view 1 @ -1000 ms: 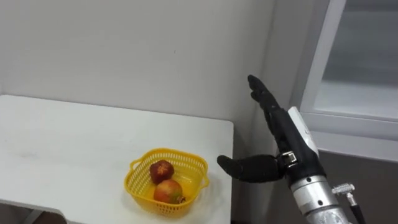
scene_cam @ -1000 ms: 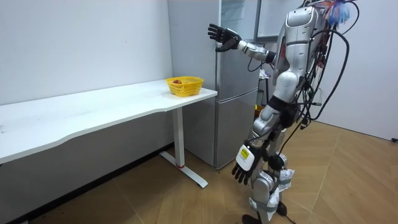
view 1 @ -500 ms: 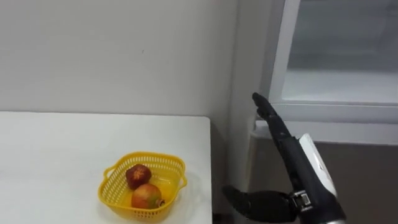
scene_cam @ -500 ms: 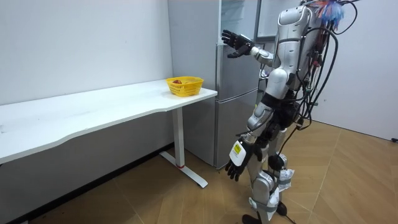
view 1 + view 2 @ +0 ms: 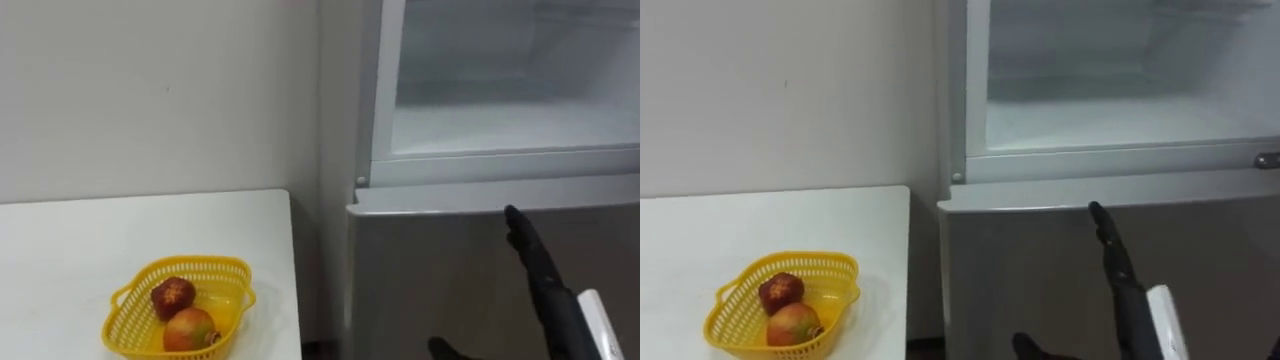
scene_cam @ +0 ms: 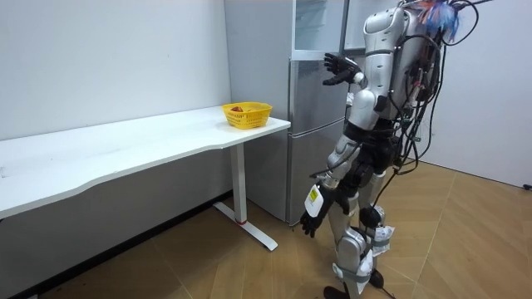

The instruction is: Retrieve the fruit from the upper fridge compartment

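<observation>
- The right hand point(image 5: 545, 285) moves in front of the lower fridge door point(image 5: 420, 270) with fingers straight, thumb spread and nothing in it, drawing back and down, away from the upper compartment point(image 5: 500, 130), which stands open above the fingertips
- What is to be fetched I cannot make out: the shelf above the hand looks bare as far as it shows, so a look deeper in would be wise before the hand commits
- For a later reach in, lift the hand clear over the ledge at the top of the lower door, just above the fingertips, rather than sliding up along the door; a straight finger could catch under that lip
- Go in palm low and level with the shelf, and close the fingers only once they are round the thing
- Well off to the hand's left, the yellow basket point(image 5: 200, 263) on the white table point(image 5: 60, 250) holds two reddish fruit point(image 5: 172, 295); it looks a likely place to set down, so the way across to it should be free
- The left hand point(image 6: 309, 223) hangs by the thigh, fingers loose and empty, and need not take part
</observation>
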### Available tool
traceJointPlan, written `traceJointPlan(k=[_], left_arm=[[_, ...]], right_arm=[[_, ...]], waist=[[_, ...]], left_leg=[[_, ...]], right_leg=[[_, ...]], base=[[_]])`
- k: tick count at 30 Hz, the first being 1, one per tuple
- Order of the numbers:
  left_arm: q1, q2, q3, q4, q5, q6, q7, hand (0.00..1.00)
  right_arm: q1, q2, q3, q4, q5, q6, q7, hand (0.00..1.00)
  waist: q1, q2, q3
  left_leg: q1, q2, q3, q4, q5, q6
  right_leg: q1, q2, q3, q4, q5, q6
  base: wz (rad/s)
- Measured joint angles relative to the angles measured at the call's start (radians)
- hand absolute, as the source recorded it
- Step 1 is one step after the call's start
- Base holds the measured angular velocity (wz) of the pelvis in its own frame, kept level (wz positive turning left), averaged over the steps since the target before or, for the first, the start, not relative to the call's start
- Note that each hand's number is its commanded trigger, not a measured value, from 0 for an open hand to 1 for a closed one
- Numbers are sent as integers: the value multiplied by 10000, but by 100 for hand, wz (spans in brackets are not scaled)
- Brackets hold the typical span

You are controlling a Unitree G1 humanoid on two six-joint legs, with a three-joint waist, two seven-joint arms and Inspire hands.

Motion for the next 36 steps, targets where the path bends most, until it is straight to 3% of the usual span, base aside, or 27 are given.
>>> traceJointPlan(k=[5,9,10,18,24,27,32,33,36], left_arm=[[64,2,-189,11,-688,-141,168,0],[104,1,-189,14,-829,-149,362,0],[107,1,-189,22,-913,-148,396,0],[175,-15,-312,-8,-1196,-131,502,0],[487,24,-220,-642,-1455,-105,679,0],[732,62,158,-865,-1506,-108,602,0],[1121,145,1140,-1215,-1435,-122,327,0],[1106,163,1223,-1277,-1439,-121,317,0],[1138,212,1533,-1516,-1438,-118,170,0]], right_arm=[[277,1,-24,827,914,-34,-329,0],[517,19,-194,2122,1876,-30,-455,0],[641,24,-235,2554,2384,-5,-518,0],[781,353,-314,4552,4822,85,-1029,0],[752,378,-811,5821,7640,198,-1293,0],[716,396,-1952,5890,10071,343,-1411,0],[207,312,-4294,5697,13802,178,-1977,0],[173,298,-4428,5656,14244,106,-1972,0],[-86,281,-5004,5486,15612,-16,-1919,0]], waist=[[-301,-10,70],[-342,-8,107],[-341,-7,74],[-541,90,121],[-786,-80,107],[-967,-232,111],[-1109,-645,121],[-1107,-657,149],[-1108,-734,127]], left_leg=[[23,19,113,-49,-11,-17],[64,11,110,-129,-26,-28],[64,8,112,-141,-26,-28],[72,2,148,-174,-26,-27],[117,-22,95,-176,-26,-27],[139,-32,92,-174,-26,-27],[141,-30,101,-116,-22,-25],[138,-29,102,-87,-22,-25],[18,-29,134,-74,-24,-24]], right_leg=[[-21,22,56,-48,18,-7],[-19,27,69,-68,9,6],[-20,23,73,-71,7,9],[-51,24,83,-76,-24,17],[-55,-13,55,-48,-123,39],[-34,-19,52,-43,-145,37],[-45,-17,64,-52,-155,29],[-58,-16,75,-49,-155,28],[-266,-16,115,98,-154,27]], base=[[-4],[0],[0],[0],[3],[0],[0],[0],[-5]])
